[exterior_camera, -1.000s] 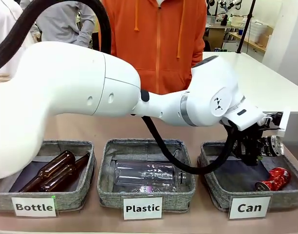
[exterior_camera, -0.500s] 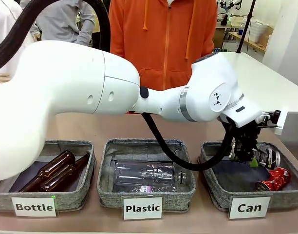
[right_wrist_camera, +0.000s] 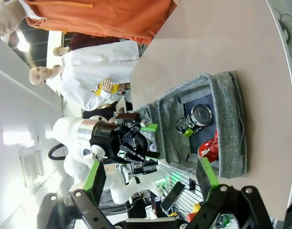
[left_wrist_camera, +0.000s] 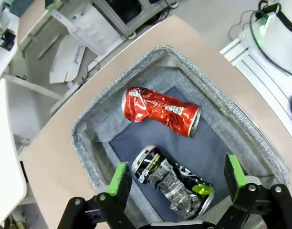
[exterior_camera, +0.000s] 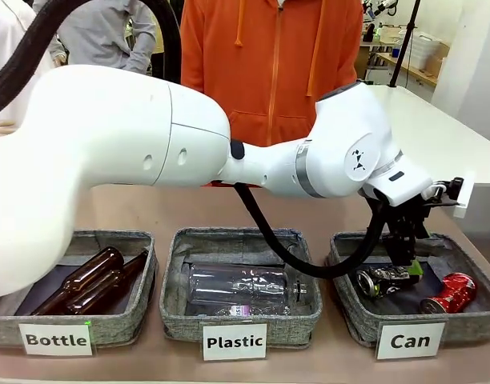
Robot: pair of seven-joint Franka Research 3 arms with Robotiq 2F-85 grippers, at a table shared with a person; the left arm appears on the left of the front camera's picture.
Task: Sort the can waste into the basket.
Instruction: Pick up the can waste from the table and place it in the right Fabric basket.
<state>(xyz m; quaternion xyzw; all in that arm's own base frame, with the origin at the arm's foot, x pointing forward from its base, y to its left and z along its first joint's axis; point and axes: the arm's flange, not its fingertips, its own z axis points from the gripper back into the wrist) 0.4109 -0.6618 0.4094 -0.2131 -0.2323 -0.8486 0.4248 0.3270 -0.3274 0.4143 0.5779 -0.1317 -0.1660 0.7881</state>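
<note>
Inside the basket (left_wrist_camera: 275, 164), crumpled red can (left_wrist_camera: 161, 110), dented black-silver can (left_wrist_camera: 172, 180), both grippers' jaws spread empty

The basket (left_wrist_camera: 88, 143) marked "Can" is grey woven fabric with a dark navy lining and a white card in black print. In it lie a glossy red can (left_wrist_camera: 161, 110) with silver ends and a black and silver can (left_wrist_camera: 172, 181) with yellow-green marks. The left gripper (left_wrist_camera: 173, 177) is black with bright green pads on a white arm. The table (exterior_camera: 149, 212) is pale brown. The person's jacket (exterior_camera: 269, 56) is orange.
</note>
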